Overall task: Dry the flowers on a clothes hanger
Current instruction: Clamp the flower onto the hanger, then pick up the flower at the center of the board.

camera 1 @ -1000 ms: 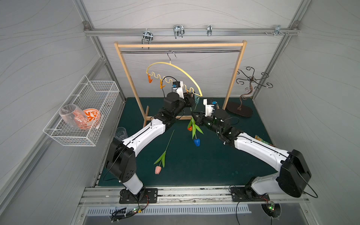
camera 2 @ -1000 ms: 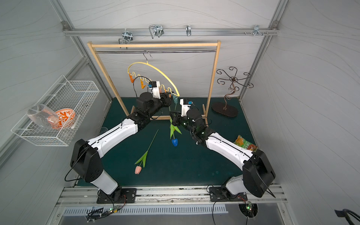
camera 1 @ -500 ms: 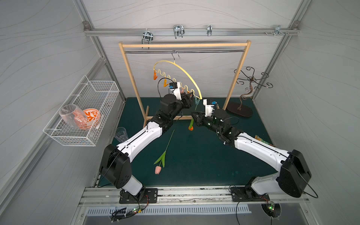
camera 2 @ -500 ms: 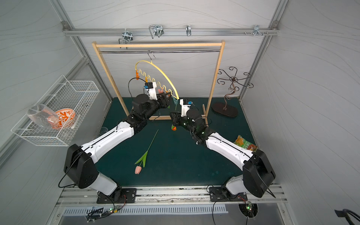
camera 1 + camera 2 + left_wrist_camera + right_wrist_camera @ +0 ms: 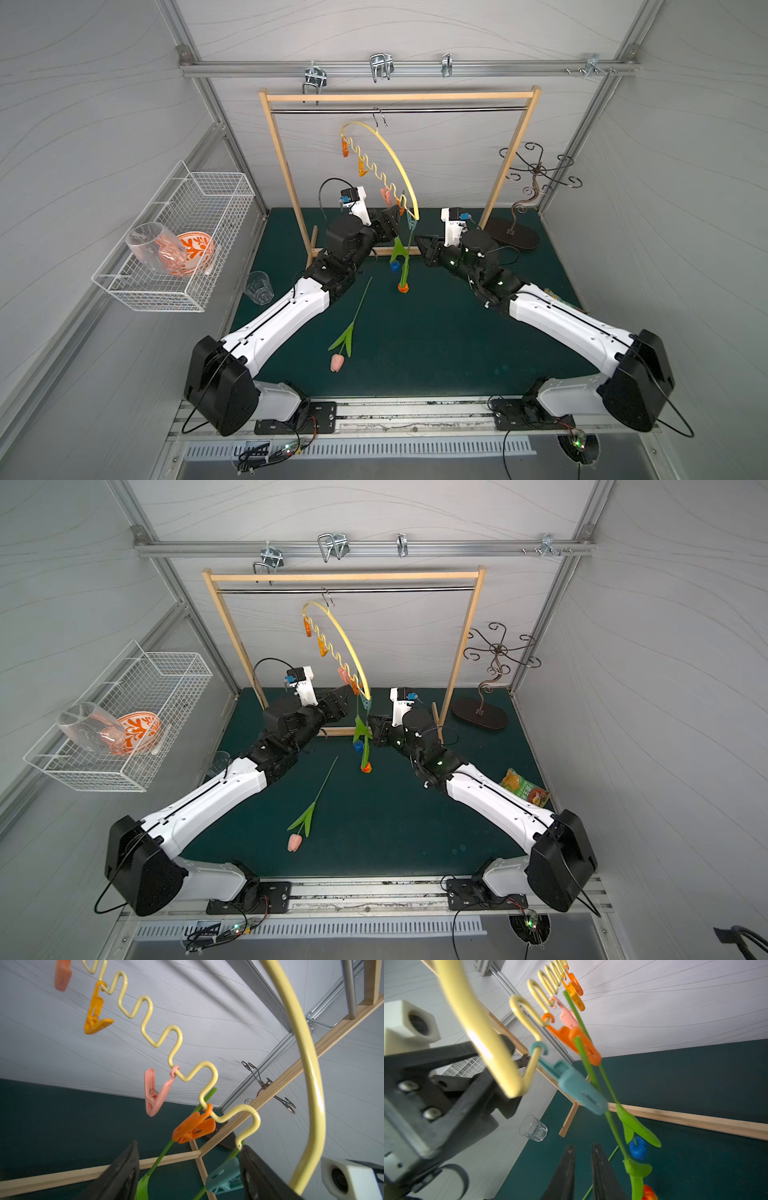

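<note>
Hanging from the clothes hanger, two flowers dangle between wide-apart left jaws and nearly-closed, empty right jaws.

Tight under the hanger, open mat in front

Two hanging tulips filled the gap between left gripper and right gripper. The tilted clothes hanger and wooden rack crowded above and behind. A pink tulip lay across the near mat; the mat to its right was bare. A glass stood at the mat's left edge.

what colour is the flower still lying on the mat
Pink: the pink tulip lies flat on the green mat, clearest in both top views.
</note>
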{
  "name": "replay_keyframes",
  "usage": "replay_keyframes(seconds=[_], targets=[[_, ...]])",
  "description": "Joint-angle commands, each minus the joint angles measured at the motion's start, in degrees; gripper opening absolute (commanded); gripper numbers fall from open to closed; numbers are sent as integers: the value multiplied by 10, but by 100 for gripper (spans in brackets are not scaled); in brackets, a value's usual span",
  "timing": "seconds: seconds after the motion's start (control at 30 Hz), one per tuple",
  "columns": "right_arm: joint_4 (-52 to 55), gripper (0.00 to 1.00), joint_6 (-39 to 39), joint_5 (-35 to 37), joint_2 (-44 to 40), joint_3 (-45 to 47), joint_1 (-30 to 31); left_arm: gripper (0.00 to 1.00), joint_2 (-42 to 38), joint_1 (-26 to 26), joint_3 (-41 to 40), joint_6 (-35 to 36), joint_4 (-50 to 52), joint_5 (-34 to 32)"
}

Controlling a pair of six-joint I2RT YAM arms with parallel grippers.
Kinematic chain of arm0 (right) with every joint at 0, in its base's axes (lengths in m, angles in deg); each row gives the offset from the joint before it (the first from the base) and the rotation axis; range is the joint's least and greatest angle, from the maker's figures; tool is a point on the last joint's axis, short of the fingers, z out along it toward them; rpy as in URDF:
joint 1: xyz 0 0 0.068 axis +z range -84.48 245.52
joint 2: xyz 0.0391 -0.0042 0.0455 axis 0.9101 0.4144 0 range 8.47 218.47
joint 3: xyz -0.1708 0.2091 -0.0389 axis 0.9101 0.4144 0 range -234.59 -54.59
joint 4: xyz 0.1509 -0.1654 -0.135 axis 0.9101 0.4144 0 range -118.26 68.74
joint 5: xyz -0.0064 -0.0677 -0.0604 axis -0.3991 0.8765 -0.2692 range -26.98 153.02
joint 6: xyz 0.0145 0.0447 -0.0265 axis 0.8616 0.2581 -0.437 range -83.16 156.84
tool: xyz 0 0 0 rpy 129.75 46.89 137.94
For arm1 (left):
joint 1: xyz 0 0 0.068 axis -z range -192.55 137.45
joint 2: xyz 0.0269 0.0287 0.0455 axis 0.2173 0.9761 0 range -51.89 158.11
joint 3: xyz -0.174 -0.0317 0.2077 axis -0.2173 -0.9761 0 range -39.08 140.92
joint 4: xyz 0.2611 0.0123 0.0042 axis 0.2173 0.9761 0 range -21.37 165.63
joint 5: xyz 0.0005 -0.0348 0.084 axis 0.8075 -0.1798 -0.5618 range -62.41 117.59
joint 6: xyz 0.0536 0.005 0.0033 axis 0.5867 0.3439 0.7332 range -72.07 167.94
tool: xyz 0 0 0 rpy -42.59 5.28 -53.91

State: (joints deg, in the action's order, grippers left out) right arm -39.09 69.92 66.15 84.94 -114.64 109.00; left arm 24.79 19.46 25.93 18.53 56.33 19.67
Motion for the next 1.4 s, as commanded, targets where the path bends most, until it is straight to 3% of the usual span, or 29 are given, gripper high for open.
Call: replay_keyframes(seconds=[0.0,0.07,0.17,0.3,0.4,0.53,0.63,0.8,1.0,1.2,1.37], targets=[[37,19,-3,24,-29,-16,-2,80,-37,-4,10,-14,73,-17],[57,19,-6,38,-46,-14,1,82,-58,-16,-2,-34,123,-23],[117,21,-24,80,-77,-23,19,82,-93,-80,-50,-110,174,16],[232,25,-52,185,-105,-47,98,83,-136,-178,-154,-191,199,75],[284,28,-19,244,-106,-46,171,83,-156,-213,-220,-206,222,57],[294,30,25,279,-54,-57,251,83,-176,-219,-283,-218,258,-15],[296,31,60,273,25,-92,282,83,-191,-219,-328,-251,273,-63],[319,32,147,210,168,-168,282,83,-225,-219,-405,-260,239,-123],[428,32,228,173,331,-303,264,86,-262,-220,-409,-301,317,-213],[440,32,271,123,421,-362,241,87,-317,-220,-423,-341,364,-280],[427,34,303,98,472,-381,229,87,-371,-221,-442,-349,365,-290]])
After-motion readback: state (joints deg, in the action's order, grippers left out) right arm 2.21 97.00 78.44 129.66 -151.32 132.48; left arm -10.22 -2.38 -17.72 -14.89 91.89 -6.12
